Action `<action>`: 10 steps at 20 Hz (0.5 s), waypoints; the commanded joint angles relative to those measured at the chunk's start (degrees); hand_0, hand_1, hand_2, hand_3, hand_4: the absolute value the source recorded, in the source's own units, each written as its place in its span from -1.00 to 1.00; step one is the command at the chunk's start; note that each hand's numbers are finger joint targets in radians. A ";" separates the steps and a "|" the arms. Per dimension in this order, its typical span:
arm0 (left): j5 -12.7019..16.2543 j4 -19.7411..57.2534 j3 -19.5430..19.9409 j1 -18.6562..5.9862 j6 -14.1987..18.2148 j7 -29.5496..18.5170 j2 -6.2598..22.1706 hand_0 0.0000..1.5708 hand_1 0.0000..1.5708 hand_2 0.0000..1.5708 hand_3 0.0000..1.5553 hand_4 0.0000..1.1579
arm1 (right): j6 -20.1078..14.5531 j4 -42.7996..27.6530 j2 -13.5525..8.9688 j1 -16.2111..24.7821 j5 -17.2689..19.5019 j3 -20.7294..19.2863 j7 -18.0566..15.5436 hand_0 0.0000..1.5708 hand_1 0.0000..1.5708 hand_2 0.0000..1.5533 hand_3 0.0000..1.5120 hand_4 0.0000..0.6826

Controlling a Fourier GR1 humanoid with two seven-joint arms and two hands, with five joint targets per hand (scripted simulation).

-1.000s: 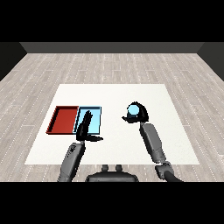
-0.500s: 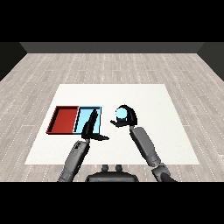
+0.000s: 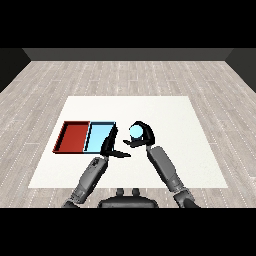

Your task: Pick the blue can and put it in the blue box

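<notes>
Looking down from the head view: right hand [image 3: 143, 135] curled round the blue can [image 3: 135, 131], holding it up off the white table [image 3: 165, 112], just right of the blue tray [image 3: 97, 135]. Not over the tray, sitting beside its right edge. Left hand [image 3: 111, 148] at the tray's near right corner, fingers straight and relaxed, gripping nothing. Red tray [image 3: 73, 136] touching the blue one's left side.
</notes>
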 commanded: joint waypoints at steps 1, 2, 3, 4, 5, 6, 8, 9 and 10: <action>1.99 5.18 -4.15 -1.73 2.91 -1.76 0.00 -1.00 -1.00 -1.00 -1.00 -1.00 | 0.61 -4.14 0.12 1.65 0.52 0.45 2.30 0.79 0.79 0.85 0.85 0.96; -0.87 4.12 1.16 -0.43 -2.03 -0.85 0.00 -1.00 -1.00 -1.00 -1.00 -1.00 | 1.77 -2.36 0.12 2.24 0.63 0.77 -0.72 0.79 0.79 0.85 0.86 0.97; 0.97 6.26 -0.71 -2.62 0.59 -1.16 0.00 -1.00 -1.00 -1.00 -1.00 -1.00 | 0.84 -3.43 0.12 3.28 0.86 1.82 -0.87 0.78 0.78 0.86 0.86 0.98; 4.52 9.45 -2.10 -7.42 2.27 -0.72 0.00 -1.00 -1.00 -1.00 -1.00 -1.00 | 0.64 -0.69 0.13 0.91 0.64 2.57 -0.85 0.78 0.78 0.86 0.86 0.99; 4.21 9.25 -3.51 -4.86 2.23 -2.19 -0.01 -1.00 -1.00 -1.00 -1.00 -1.00 | -3.89 0.45 0.13 -4.36 -3.39 4.45 0.66 0.79 0.79 0.85 0.86 0.99; 6.99 12.47 -4.45 -10.03 4.49 -2.42 -0.01 -1.00 -1.00 -1.00 -1.00 -1.00 | -0.83 5.79 0.13 -1.62 -2.98 4.67 -6.32 0.78 0.78 0.86 0.87 1.00; 5.16 11.20 -3.47 -6.75 2.92 -4.64 -0.01 -1.00 -1.00 -1.00 -1.00 -1.00 | 0.22 -2.74 0.12 -2.43 -1.72 2.37 3.22 0.77 0.77 0.87 0.87 0.99; 3.81 8.83 -2.98 -4.47 1.60 -2.53 -0.01 -1.00 -1.00 -1.00 -1.00 -1.00 | -2.15 -4.07 0.12 0.26 -1.17 4.60 2.01 0.78 0.78 0.88 0.88 0.99; 5.60 7.17 -5.56 -6.39 5.01 -0.29 -0.01 -1.00 -1.00 -1.00 -1.00 -1.00 | 2.40 -0.78 0.12 2.04 0.00 2.81 -2.49 0.78 0.78 0.87 0.87 0.98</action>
